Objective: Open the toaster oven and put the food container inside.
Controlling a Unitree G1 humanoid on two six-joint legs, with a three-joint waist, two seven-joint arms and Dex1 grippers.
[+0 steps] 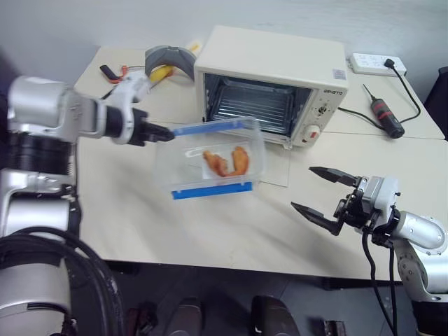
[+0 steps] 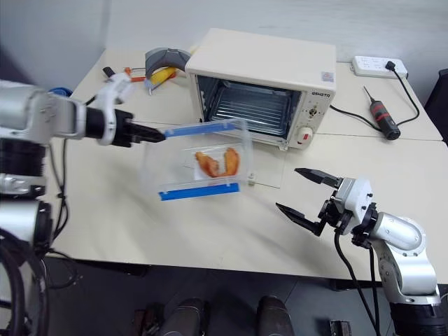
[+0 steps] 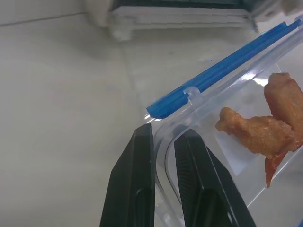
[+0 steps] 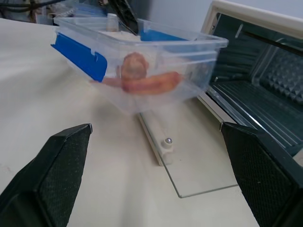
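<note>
Two black fingers of the left gripper (image 1: 162, 132) pinching the wall of the food container (image 1: 213, 166), holding it above the table (image 1: 126, 210). Hanging at seven o'clock from the toaster oven (image 1: 273, 84), over its dropped glass door (image 4: 189, 156). Gaping wide and gripping nothing at four o'clock: right gripper (image 1: 320, 192).

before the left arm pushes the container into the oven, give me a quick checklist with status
1. Toaster oven door open: ok, the glass door lies flat on the table.
2. Grip on the food container: ok, the left gripper pinches its wall at one corner, fingers either side.
3. Container level: not ok, it hangs tilted in the air in front of the opening.
4. Wire rack free: ok, nothing shows on it.
5. Right gripper out of the path: ok, open and off to the side above the table.
6. Lid sealed: no, the top is open.
</note>
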